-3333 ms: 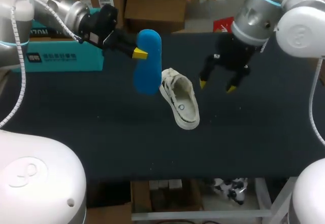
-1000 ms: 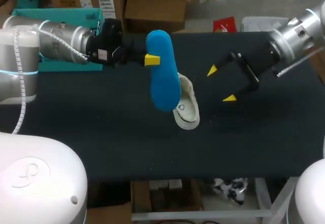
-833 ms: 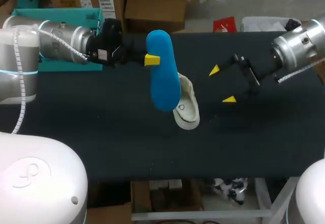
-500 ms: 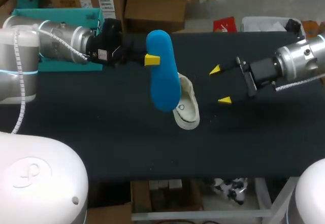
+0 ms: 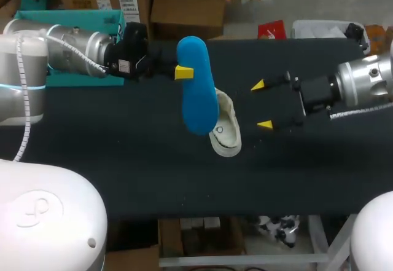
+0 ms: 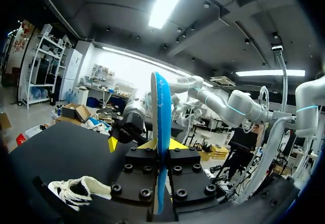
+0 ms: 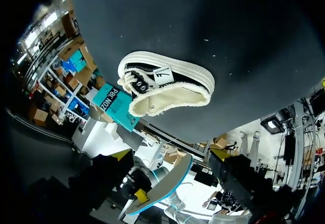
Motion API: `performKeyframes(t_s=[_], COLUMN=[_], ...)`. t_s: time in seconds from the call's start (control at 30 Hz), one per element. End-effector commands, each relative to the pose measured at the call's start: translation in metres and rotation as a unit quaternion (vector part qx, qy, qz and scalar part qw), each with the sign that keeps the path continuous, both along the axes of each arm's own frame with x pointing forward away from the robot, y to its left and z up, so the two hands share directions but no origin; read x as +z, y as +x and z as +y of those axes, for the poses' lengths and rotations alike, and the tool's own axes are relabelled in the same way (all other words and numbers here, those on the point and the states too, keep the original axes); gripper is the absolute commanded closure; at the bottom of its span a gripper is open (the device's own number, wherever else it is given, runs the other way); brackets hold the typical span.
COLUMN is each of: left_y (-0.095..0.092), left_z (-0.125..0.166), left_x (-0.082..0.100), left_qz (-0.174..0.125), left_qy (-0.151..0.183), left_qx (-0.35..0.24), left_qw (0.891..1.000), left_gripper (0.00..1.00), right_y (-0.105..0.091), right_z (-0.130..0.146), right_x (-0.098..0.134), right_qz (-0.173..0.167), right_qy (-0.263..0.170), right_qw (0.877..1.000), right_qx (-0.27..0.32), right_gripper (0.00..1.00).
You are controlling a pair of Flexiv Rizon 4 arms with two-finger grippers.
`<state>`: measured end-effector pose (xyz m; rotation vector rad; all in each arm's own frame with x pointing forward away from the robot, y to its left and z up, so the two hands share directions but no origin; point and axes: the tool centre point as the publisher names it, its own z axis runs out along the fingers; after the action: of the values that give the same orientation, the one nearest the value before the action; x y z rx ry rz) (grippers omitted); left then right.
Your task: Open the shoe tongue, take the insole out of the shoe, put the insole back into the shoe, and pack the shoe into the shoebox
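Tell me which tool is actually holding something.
The left tool: it is shut on the blue insole. The right tool is open and empty.

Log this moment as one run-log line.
left fingers: shut on insole, in air | right fingers: open, beside shoe | shoe: on table, insole out

centre: blue foam insole (image 5: 196, 96), smooth, matt | beneath it: black-and-cream canvas shoe (image 5: 227, 137), woven cloth, fuzzy frayed collar, smooth rubbery sole | table (image 5: 123, 154): dark, matt, cloth-like | upper left: my left arm (image 5: 67, 47), satin brushed metal; teal cardboard shoebox (image 5: 67, 18), faint sheen
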<state>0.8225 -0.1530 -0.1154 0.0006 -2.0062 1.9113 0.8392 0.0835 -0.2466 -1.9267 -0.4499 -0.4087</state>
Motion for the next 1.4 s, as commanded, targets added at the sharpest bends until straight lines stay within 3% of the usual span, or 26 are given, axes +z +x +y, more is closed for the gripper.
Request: performKeyframes(t_s=[0.03,0.57,0.7,1.03,1.27,1.33,1.4], left_y=[0.0,0.0,0.0,-0.009,-0.013,-0.012,-0.01], left_z=[-0.001,-0.001,-0.001,-0.02,-0.034,-0.038,-0.042], left_x=[-0.001,-0.001,-0.001,-0.015,-0.034,-0.039,-0.044], left_qz=[0.0,0.0,0.0,-0.089,-0.172,-0.181,-0.205], left_qy=[-0.002,-0.002,-0.002,-0.026,-0.042,-0.053,-0.054], left_qx=[0.001,0.001,0.001,0.027,0.048,0.044,0.053], left_qw=[1.0,1.0,1.0,0.995,0.983,0.981,0.976], left_gripper=[1.0,1.0,1.0,1.0,1.0,1.0,1.0], right_y=[-0.005,-0.005,-0.001,0.0,0.0,0.0,0.001], right_z=[-0.001,-0.001,0.002,0.009,0.017,0.019,0.022], right_x=[0.001,0.001,-0.004,-0.012,-0.016,-0.017,-0.019], right_qz=[-0.008,-0.008,0.01,0.059,0.075,0.081,0.087], right_qy=[0.0,0.0,0.02,0.031,0.048,0.051,0.059], right_qw=[1.0,1.0,0.999,0.997,0.994,0.994,0.993], right_qx=[-0.02,-0.02,-0.023,-0.05,-0.059,-0.059,-0.053], right_gripper=[0.0,0.0,0.0,0.0,0.0,0.0,0.05])
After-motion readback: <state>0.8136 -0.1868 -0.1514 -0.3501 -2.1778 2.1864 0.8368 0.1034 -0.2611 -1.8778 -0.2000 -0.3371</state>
